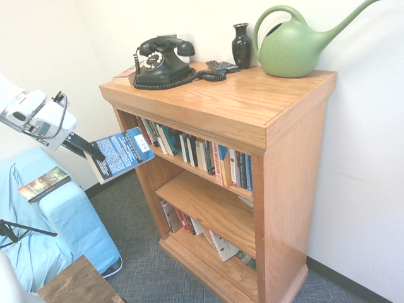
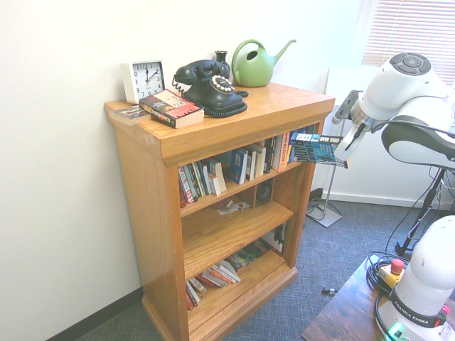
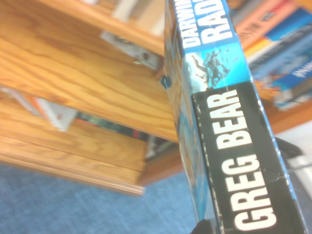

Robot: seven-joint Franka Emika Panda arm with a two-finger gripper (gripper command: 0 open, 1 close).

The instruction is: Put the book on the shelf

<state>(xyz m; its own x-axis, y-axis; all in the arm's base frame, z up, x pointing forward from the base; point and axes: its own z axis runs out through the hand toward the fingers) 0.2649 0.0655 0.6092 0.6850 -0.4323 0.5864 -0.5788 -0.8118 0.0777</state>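
The carrying step is in hand: the end effector (image 1: pixel 95 156) is closed on the book (image 1: pixel 117 154), a thick blue paperback, and holds it in the air in front of the bookcase. In the second exterior view the book shows close to the open front's right edge, near the end of the top inner board, the shelf (image 2: pixel 238 186) meant for it. It does not appear to have been placed yet. The wrist view shows its spine, lettered in white on black and blue, with the row's upright books (image 3: pixel 287 53) partly behind it.

The book is tilted rather than squarely upright, so the next move seems to call for turning it to match the row, spine outward, and lining it up with a space between or beside the standing books. The second exterior view suggests some room around the leaning volumes (image 2: pixel 202 179) toward the board's left part, though how deep that space runs is hard to judge from here. The arm would then need to carry the book in over the shelf's front edge, below the bookcase's thick top (image 1: pixel 240 104), and let go only once it stands supported. A corner could catch on the side panel (image 1: pixel 140 142) or push neighbouring books over.
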